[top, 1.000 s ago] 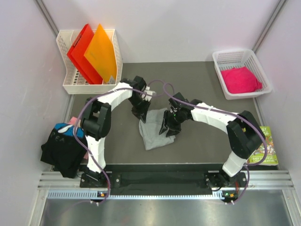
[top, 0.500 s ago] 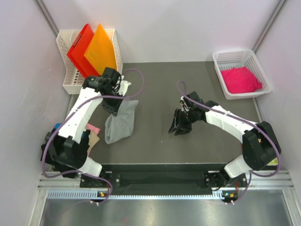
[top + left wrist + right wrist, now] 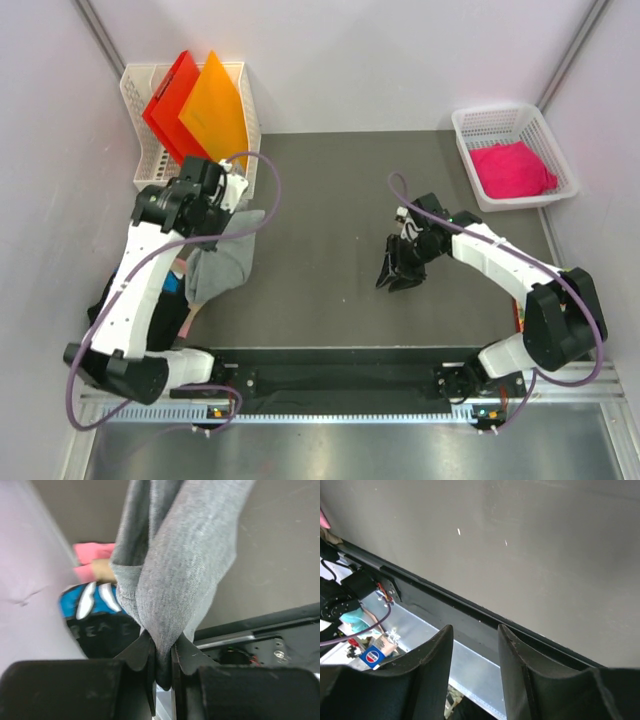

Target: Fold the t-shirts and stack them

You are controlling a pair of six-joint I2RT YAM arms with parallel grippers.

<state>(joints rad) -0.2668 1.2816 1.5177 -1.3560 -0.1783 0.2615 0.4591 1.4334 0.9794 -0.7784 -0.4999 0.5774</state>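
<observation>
Our left gripper is clenched on a bunched fold of the grey t-shirt, which hangs loose beneath it. The black t-shirt with blue-white print lies beyond the fingertips, off to one side. Our right gripper hovers parted over the table, holding nothing. Pinched at one point only, the grey shirt may, we judge, sag open or land crooked on the black one.

Plain light grey t-shirt. Bright pink t-shirt in white lattice basket. Black t-shirt, blue-white print. Red folder, orange folder. Dark grey tabletop.
</observation>
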